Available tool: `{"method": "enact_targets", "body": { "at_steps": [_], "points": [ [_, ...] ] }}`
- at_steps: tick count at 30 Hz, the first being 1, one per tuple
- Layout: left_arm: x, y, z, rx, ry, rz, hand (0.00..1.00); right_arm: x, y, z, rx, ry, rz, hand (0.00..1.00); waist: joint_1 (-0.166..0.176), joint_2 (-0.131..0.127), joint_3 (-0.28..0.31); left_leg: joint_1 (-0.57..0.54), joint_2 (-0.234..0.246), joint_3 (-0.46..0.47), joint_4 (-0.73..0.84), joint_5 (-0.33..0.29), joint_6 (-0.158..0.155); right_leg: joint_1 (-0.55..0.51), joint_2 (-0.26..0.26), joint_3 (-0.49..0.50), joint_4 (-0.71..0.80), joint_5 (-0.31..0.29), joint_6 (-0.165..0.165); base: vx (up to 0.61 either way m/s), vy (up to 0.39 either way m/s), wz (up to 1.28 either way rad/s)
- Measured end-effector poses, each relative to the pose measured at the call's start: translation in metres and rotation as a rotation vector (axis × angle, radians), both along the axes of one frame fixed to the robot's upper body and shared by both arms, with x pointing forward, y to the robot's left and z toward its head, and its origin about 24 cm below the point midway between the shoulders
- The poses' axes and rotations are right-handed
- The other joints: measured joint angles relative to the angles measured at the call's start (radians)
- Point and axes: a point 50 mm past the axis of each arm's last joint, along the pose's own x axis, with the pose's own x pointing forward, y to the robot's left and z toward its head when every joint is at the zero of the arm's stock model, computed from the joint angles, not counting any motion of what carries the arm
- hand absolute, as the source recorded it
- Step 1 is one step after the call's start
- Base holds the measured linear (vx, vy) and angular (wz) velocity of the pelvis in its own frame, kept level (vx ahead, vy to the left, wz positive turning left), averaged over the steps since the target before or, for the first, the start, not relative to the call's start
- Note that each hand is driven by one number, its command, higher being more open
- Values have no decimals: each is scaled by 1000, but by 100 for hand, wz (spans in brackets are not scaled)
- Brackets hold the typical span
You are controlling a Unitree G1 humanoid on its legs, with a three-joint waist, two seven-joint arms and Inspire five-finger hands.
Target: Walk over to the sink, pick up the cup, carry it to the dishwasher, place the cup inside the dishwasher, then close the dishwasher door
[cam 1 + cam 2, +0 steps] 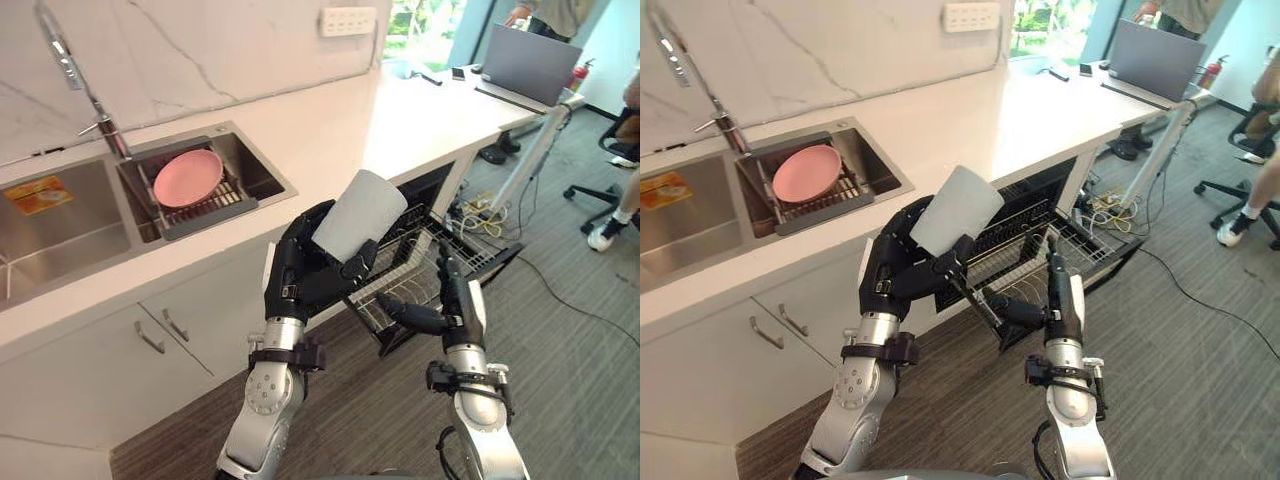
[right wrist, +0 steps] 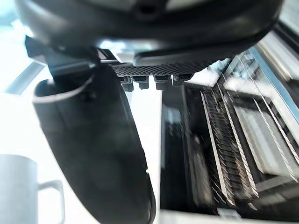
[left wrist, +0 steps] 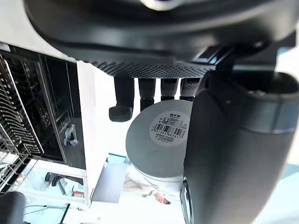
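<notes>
My left hand (image 1: 305, 270) is shut on a pale cup (image 1: 360, 212), which it holds tilted in the air beside the counter's front edge. In the left wrist view the cup's base (image 3: 161, 140) with a label sits between the fingers and thumb. The dishwasher (image 1: 425, 195) under the counter stands open, its wire rack (image 1: 400, 285) pulled out just right of and below the cup. My right hand (image 1: 455, 300) hovers open over the rack's front edge, fingers straight. In the right wrist view the cup (image 2: 18, 191) shows a handle, and the rack (image 2: 224, 140) lies past the fingers.
A sink (image 1: 255, 165) at the left holds a pink plate (image 1: 188, 177) on a drainer under a faucet (image 1: 85, 90). Cabinet doors (image 1: 160, 330) run below. A laptop (image 1: 530, 62) sits on a desk at the far right, with a person (image 1: 550, 12), an office chair (image 1: 620, 130) and floor cables (image 1: 480, 215).
</notes>
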Motion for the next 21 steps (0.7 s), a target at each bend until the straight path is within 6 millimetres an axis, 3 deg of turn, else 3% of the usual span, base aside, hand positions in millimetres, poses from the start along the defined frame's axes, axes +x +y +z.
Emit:
{"method": "enact_targets", "body": {
  "at_steps": [2, 3, 4, 5, 6, 7, 8, 9, 11, 13, 16, 21],
  "points": [
    [0, 1, 1, -16, -5, 15, 0, 0, 1, 12, -8, -55, 16, 100, 5, 38, 8, -22, 33, -31, 106, 19, -27, 13, 24, 38, -2, -7, -12, 77, 22, -67],
    [1, 3, 2, -21, -8, 32, 0, 0, 2, 19, 9, -95, 20, 100, 5, 27, 15, -63, 21, -87, 183, 82, -14, 24, 12, 76, -3, -13, -30, 110, 48, -64],
    [1, 4, 2, -20, -9, 34, 0, 1, 3, 21, 25, -110, 20, 100, 11, 21, 19, -72, 6, -108, 197, 88, -6, 26, 3, 91, -3, -12, -28, 164, 60, -70],
    [1, 3, 3, -18, -12, 30, 0, 2, 2, 24, 37, -132, 17, 100, 19, 7, 22, -76, -62, -176, 126, -3, -9, 26, -23, 122, -6, -9, -23, 104, 50, -66],
    [0, 2, 3, -18, -15, 24, 0, 5, 0, 27, 39, -147, 4, 100, 19, 3, 25, -91, -130, -255, 16, -47, -6, 24, -42, 144, -13, -4, -16, 123, 73, -63],
    [0, 1, 4, -20, -16, 20, 0, 6, 0, 26, 41, -149, 5, 100, 20, 3, 25, -98, -155, -294, -46, -49, -12, 22, -46, 155, -16, -3, -14, 88, 118, -63],
    [-1, -1, 4, -22, -19, 11, 0, 7, 0, 23, 58, -135, 10, 100, 27, 7, 23, -96, -179, -358, -188, -22, -15, 18, -40, 177, -18, -2, -11, 98, 176, -77],
    [-2, -3, 5, -23, -21, 2, 0, 7, 1, 17, 71, -108, 14, 100, 39, 27, 14, -81, -167, -382, -298, 112, 13, 18, -14, 202, -17, -5, -6, 121, 199, -86],
    [-3, -2, 3, 0, -18, -7, 0, 2, 5, 6, 93, -60, 22, 100, 38, -16, 1, -46, -178, -343, -342, 116, 34, 15, -29, 223, -16, -7, -1, 171, 145, -56],
    [-3, -1, 3, 4, -22, -7, 0, 1, 8, 5, 106, -58, 39, 100, 33, -36, -2, -13, -203, -307, -395, 130, 48, 1, -56, 231, -14, -7, 0, 164, 105, -38],
    [-4, -1, 5, 3, -30, -8, 0, 2, 9, 6, 148, -60, 56, 100, 35, -35, -3, 18, -223, -275, -436, 132, 53, -2, -77, 244, -16, -4, 11, 94, 97, -29],
    [-4, 0, 7, 4, -40, -7, 0, 2, 9, 6, 205, -62, 75, 100, 36, -36, -7, 46, -220, -266, -483, 140, 64, -5, -71, 240, -20, 3, 23, 42, 11, -8]
  ]
}}
